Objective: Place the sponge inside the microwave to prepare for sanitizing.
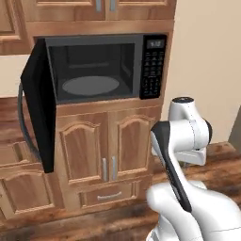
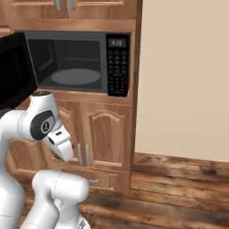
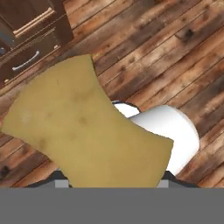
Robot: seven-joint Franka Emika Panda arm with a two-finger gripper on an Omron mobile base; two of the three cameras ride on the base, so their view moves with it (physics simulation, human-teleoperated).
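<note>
One sponge (image 3: pixel 87 131) sat clamped in the hand, its jaws about half closed on it, the soft yellow block spreading out directly ahead of the fingertips with wooden floor (image 3: pixel 175 48) far beyond it. The microwave (image 1: pixel 101 68) stood above the hand, door (image 1: pixel 40 103) swung wide, turntable (image 1: pixel 91 85) bare. To do this step well, the arm would likely need to lift the sponge level with the cavity, enter clear of the door, and release only once it was low over the turntable.
</note>
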